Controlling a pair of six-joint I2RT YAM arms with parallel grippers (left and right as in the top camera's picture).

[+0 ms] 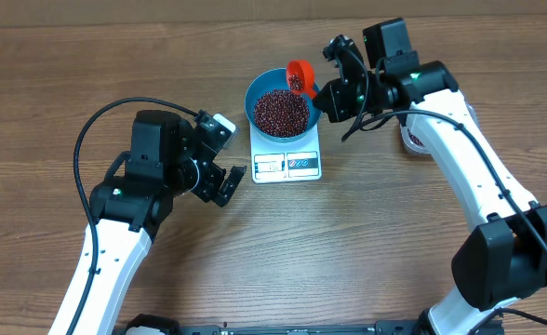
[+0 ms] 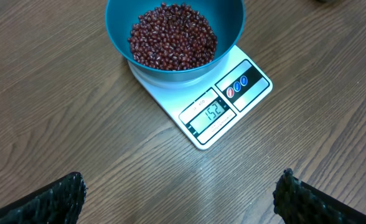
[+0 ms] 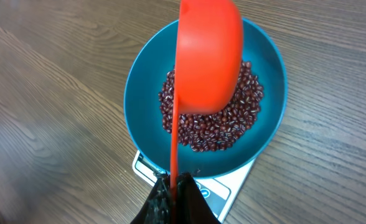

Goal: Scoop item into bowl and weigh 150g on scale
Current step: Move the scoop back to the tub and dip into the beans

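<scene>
A brown wood-grain surface [image 1: 69,56] carries a flat white scale [image 1: 287,165], its display showing 152. On the scale sits a deep, round teal plastic bowl [image 2: 229,25] holding a heap of small maroon beans [image 1: 281,111]. The right pincer [image 3: 173,193] pinches the thin handle of an orange-red scoop [image 1: 300,76] tilted over the bowl. The left pincer [image 1: 229,154] is spread, left of the scale.

Light even and diffuse from above, all three views bright, only faint soft shadows on the table [image 1: 366,233] beside the arms, scale [image 2: 223,102] display crisp in the left wrist view, scoop [image 3: 209,56] close to the right wrist lens slightly soft, wood at that view's left blurred.
</scene>
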